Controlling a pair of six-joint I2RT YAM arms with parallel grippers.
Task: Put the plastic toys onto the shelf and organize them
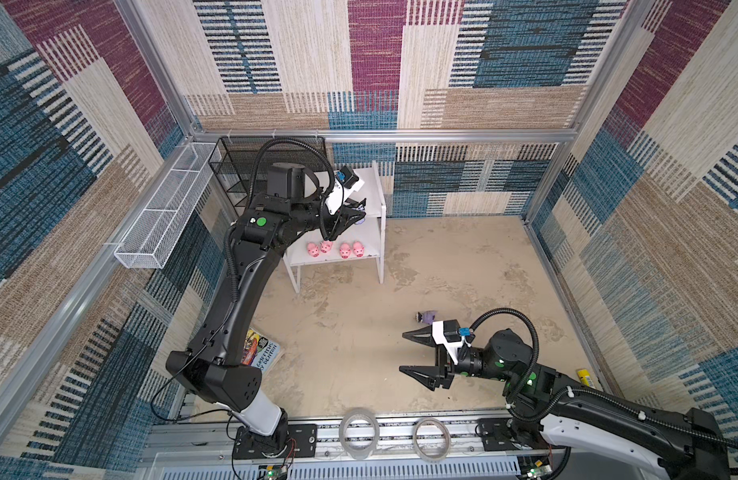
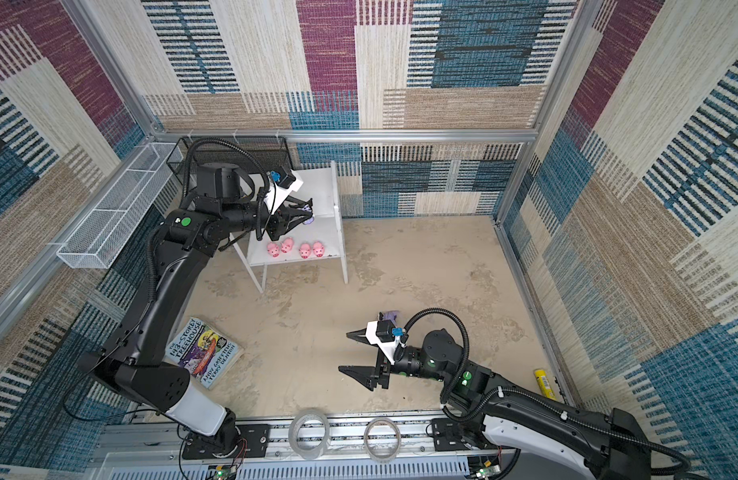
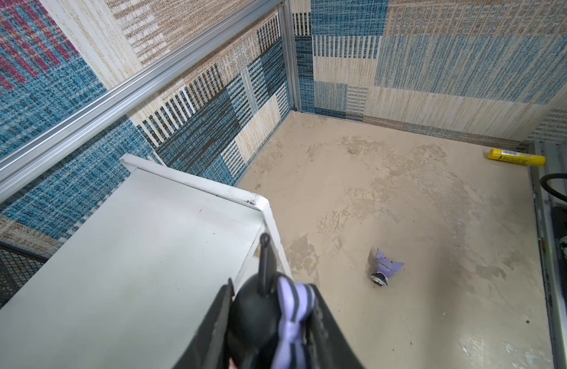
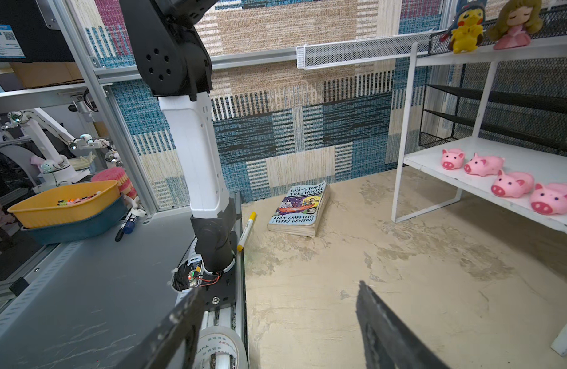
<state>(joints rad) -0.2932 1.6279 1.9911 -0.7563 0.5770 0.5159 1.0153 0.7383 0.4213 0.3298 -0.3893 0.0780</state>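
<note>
L pincer [image 1: 360, 212] clenched on a black-purple toy [image 3: 266, 316] — held over near-right edge of top tier of shelf [image 1: 373, 189]; can't tell if toy touches the board.

R pincer [image 1: 402, 351] released, jaws wide, nothing between them, over surface [image 1: 463, 266] at near-right. Just beyond it, not touching: second black-purple toy [image 1: 427, 318], lying on the surface.

Lower tier: four pigs [image 4: 512, 184] in a row along near edge, snouts facing near side.

Top tier, toward left end: yellow figure [image 4: 466, 30] w/ blue hood and blond doll [image 4: 513, 25] — upright, side by side.

Book [image 2: 203, 353] flat at near-left by L arm. Yellow tube [image 2: 544, 384] at near-right by the wall.
</note>
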